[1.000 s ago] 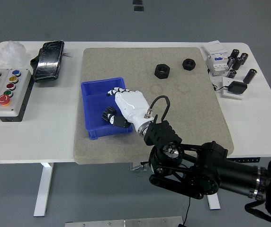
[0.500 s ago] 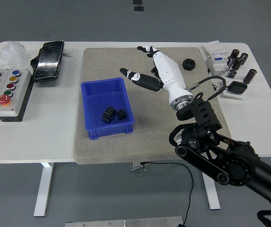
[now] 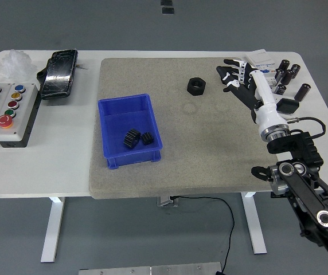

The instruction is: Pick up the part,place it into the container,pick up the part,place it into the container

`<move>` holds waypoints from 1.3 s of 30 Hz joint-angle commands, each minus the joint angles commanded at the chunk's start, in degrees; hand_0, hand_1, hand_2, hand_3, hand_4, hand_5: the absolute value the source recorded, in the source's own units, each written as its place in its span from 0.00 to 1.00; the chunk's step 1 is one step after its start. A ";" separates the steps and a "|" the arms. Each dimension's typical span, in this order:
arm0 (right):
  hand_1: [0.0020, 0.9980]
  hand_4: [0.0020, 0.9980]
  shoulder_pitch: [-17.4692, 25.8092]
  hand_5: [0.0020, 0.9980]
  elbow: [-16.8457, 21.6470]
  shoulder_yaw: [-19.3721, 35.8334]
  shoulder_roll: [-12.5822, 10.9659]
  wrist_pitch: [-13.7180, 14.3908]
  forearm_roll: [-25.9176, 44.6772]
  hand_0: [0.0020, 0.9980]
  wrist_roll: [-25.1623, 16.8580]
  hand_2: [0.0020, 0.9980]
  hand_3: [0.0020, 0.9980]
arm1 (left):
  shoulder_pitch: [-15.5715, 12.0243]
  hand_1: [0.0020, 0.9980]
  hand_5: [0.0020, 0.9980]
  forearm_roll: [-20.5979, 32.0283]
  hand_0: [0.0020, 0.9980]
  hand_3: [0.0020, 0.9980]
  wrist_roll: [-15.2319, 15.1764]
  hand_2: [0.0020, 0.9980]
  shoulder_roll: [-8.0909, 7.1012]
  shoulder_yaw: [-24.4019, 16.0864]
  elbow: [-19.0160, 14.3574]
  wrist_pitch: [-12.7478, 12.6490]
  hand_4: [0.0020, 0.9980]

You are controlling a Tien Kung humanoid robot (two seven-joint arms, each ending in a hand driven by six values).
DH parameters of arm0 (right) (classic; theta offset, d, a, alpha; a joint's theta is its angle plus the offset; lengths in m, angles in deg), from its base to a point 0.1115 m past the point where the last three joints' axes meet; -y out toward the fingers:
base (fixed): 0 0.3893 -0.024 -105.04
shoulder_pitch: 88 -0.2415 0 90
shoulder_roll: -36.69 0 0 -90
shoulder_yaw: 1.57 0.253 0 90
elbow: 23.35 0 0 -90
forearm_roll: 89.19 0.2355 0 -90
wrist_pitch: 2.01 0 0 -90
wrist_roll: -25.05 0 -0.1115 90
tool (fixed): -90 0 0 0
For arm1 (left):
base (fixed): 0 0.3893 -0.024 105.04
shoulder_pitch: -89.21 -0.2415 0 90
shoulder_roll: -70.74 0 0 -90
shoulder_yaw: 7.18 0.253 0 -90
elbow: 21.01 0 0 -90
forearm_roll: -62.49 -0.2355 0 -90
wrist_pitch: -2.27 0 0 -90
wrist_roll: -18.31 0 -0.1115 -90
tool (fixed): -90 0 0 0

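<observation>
A blue container (image 3: 111, 114) sits on the left of the grey mat (image 3: 210, 149) and holds two small black gears (image 3: 131, 139). A large black nut (image 3: 196, 86) lies on the mat near its far edge. My right hand (image 3: 234, 74), white with black fingertips, reaches to the mat's far right corner. Its fingers are spread and hold nothing. They hover over the spot where a smaller black nut lay, and that nut is hidden beneath them. My left arm is out of view.
A button box (image 3: 3, 109), a black pouch (image 3: 59, 73) and crumpled white plastic (image 3: 14, 60) are at the left of the table. A white breaker (image 3: 262, 77), several black cylinders (image 3: 287, 71) and a black adapter (image 3: 288, 106) crowd the far right corner.
My right hand left the blue container, swept right across the mat past the large nut, and now hangs over the small nut at the far right. The gears stay in the container.
</observation>
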 joint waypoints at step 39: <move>0.66 0.89 7.09 0.67 -11.34 -9.16 2.84 14.13 24.06 0.59 -29.81 0.65 0.62 | -0.10 0.55 0.34 -0.13 0.61 0.62 -0.30 0.55 -0.39 0.20 0.00 0.16 0.61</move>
